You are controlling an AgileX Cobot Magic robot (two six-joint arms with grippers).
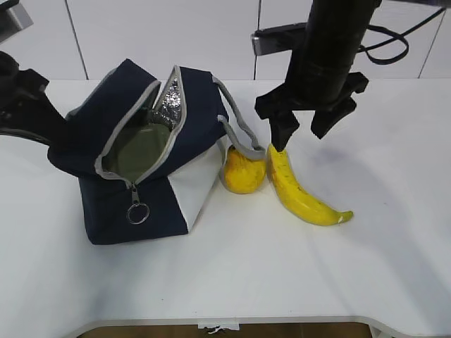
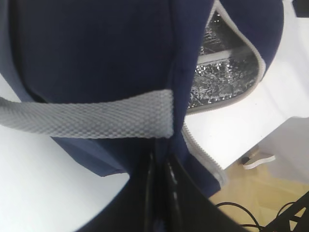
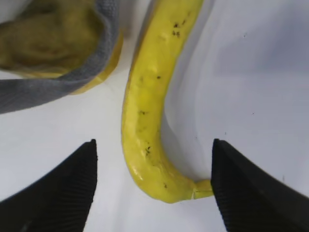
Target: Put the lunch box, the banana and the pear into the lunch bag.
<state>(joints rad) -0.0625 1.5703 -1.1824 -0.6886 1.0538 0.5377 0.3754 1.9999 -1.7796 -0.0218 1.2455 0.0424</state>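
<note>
Spread right claw (image 3: 153,191) straddles banana (image 3: 145,121) from above.

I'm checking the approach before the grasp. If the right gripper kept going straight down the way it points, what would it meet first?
Most likely the banana. The open right gripper points down at the table with the banana's end between its fingers. The pear lies off to one side. The height above the banana is hard to judge.

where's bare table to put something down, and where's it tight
Bare table runs along the front edge, below the lunch bag and banana, and to the right beyond the banana. It is crowded in the middle: the pear sits tucked against the bag under its handle, banana alongside, right gripper just above.
</note>
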